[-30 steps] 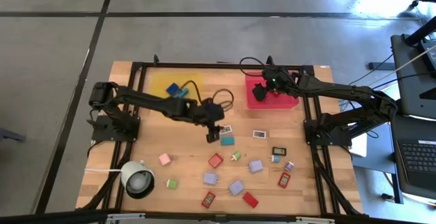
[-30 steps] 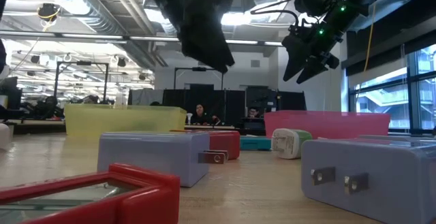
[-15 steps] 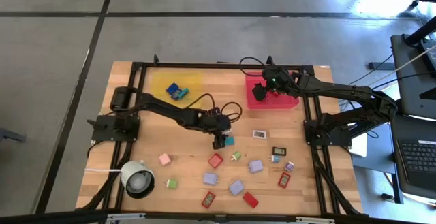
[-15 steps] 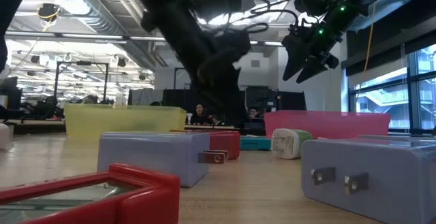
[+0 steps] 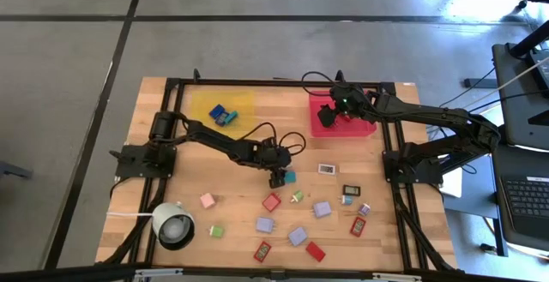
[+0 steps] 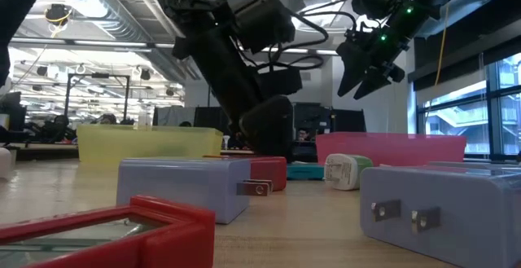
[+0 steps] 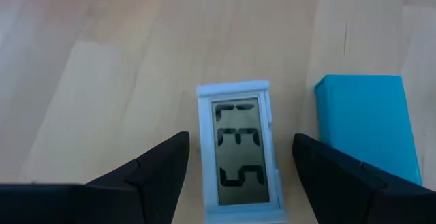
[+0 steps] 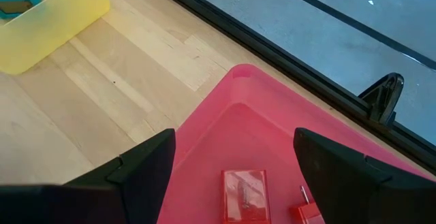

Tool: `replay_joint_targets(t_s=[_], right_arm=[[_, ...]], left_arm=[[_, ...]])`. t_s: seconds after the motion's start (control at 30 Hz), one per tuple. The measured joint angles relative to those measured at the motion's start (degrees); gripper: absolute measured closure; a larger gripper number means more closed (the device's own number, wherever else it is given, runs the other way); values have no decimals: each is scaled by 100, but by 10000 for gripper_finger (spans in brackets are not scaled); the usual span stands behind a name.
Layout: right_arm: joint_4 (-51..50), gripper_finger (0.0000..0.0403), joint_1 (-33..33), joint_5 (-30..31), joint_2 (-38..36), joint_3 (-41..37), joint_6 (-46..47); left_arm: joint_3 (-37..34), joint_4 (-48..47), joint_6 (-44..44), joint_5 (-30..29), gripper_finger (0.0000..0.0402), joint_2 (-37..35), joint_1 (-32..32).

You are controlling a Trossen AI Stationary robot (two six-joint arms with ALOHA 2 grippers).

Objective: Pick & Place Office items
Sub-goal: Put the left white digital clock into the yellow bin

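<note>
The left pincer hangs open astride a small white clock (blue block beside it); next comes lowering and squeezing.

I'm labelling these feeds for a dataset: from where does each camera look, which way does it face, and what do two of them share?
High view: overhead, straight down on the wooden table; both dark arms show.
Low view: at table-top height, level across into the room; arms enter from above.
Left wrist view: on the left arm, over the small white LCD clock; open left hand frames it.
Right wrist view: over the translucent red plastic tray; open right hand.
Shared: the flat teal block beside the clock shows in the high view.
</note>
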Motion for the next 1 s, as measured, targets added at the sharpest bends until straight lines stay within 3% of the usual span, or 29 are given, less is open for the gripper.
replay_joint_targets(t_s=[0.23,0.6,1.0], right_arm=[[11,101,0,0,0,0,2],[11,101,0,0,0,0,0],[12,101,0,0,0,0,1]], left_arm=[[0,-18,-234,43,161,-2,16],[0,-19,-335,-11,250,-2,17],[-9,-44,-398,-418,248,-199,22]])
